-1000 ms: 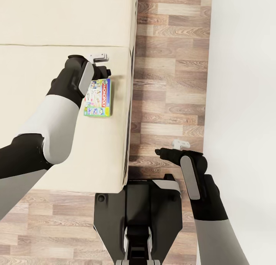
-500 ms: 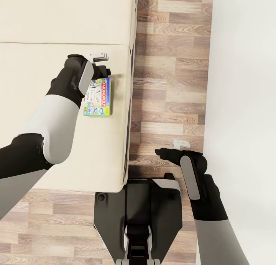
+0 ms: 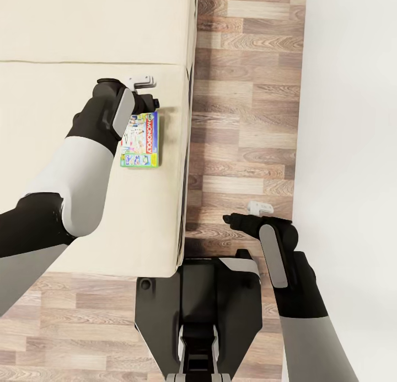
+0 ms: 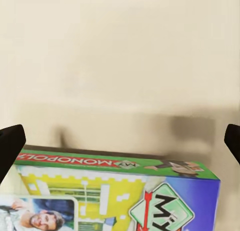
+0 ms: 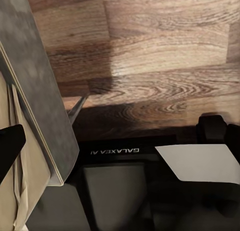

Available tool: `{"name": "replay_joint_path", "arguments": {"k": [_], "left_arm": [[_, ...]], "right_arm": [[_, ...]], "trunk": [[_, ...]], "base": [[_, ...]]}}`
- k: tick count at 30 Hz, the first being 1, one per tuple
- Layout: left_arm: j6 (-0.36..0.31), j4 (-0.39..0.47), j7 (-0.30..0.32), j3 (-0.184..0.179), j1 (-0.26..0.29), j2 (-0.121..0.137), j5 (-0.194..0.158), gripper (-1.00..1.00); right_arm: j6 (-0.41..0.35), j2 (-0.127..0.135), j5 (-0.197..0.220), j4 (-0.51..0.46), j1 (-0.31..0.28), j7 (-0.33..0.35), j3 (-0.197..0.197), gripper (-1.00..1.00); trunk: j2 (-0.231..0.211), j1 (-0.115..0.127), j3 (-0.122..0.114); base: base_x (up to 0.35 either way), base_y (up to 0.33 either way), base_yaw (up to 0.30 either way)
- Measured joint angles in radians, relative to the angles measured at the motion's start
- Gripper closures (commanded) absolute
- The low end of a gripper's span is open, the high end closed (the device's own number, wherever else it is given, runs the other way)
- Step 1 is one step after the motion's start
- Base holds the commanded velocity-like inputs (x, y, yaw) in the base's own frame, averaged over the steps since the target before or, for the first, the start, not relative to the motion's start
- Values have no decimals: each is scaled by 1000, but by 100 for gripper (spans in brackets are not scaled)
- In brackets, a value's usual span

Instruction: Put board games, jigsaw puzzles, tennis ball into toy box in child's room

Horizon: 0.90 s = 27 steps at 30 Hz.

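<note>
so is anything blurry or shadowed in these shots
Left wrist view: the board game is close and soft-edged, casting a dim shadow on the bed. Right wrist view: a dark shadow lies on the floor by the robot base. Head view: crisp, evenly lit.

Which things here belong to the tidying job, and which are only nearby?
Belong to the job:
- board game, flat on the bed
- bed
- left gripper, open, at the game's far end

Only nearby:
- wood floor
- white wall
- right gripper, over the floor
- robot base
</note>
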<state>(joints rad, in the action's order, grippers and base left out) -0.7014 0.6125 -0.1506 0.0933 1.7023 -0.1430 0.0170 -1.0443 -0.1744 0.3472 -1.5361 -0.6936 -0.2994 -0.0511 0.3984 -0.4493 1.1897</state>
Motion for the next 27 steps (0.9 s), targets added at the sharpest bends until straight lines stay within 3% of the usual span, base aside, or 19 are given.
{"name": "replay_joint_path", "arguments": {"k": [27], "left_arm": [[0, 0, 3, 1, 0, 3, -1, -100]], "right_arm": [[0, 0, 1, 1, 0, 0, 1, -100]], "trunk": [[0, 0, 15]], "base": [[0, 0, 0]]}}
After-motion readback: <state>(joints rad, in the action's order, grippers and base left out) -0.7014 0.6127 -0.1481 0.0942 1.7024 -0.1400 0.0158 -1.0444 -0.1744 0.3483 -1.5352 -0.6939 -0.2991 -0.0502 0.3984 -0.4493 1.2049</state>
